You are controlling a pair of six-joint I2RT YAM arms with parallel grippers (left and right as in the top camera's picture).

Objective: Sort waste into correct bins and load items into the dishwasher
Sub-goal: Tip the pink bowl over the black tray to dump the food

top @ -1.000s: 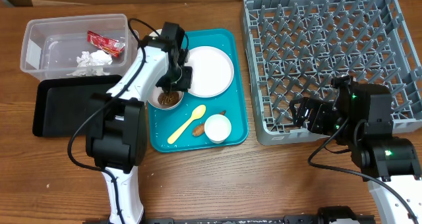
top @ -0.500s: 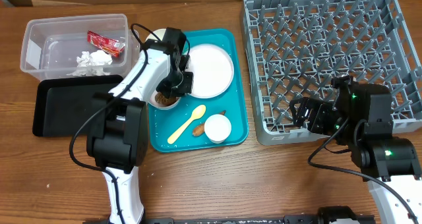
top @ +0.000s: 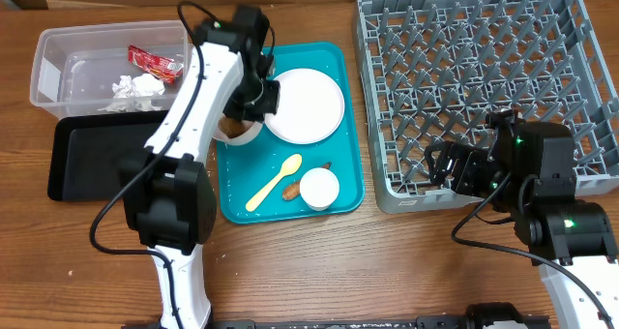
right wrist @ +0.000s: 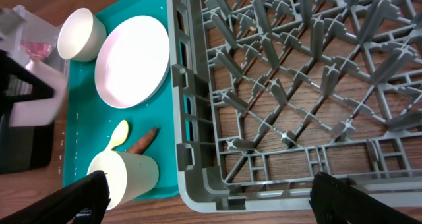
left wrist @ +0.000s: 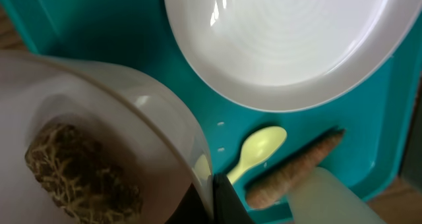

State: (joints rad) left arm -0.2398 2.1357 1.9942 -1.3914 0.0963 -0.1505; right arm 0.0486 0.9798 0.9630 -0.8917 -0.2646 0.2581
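- Clear tub (top: 58, 87): sitting at your far left, holding a red wrapper (top: 155, 63) and crumpled paper (top: 133, 87).
- Black tray (top: 92, 160): lying just in front of the tub, its long axis running left to right.
- Left end effector (top: 256, 95): clenching the rim of a small white bowl (left wrist: 155, 115) at the left edge of the teal tray (top: 237, 198). A brown food lump (left wrist: 79, 174), coarse and fibrous, is sitting inside. The black tray is lying just to the bowl's left. You are probably tipping there next, and this arm is the nearer.
- Dish rack (top: 464, 58): standing at the right.
- Right end effector (top: 447, 164): released, jaws wide, hovering at the rack's near-left corner.
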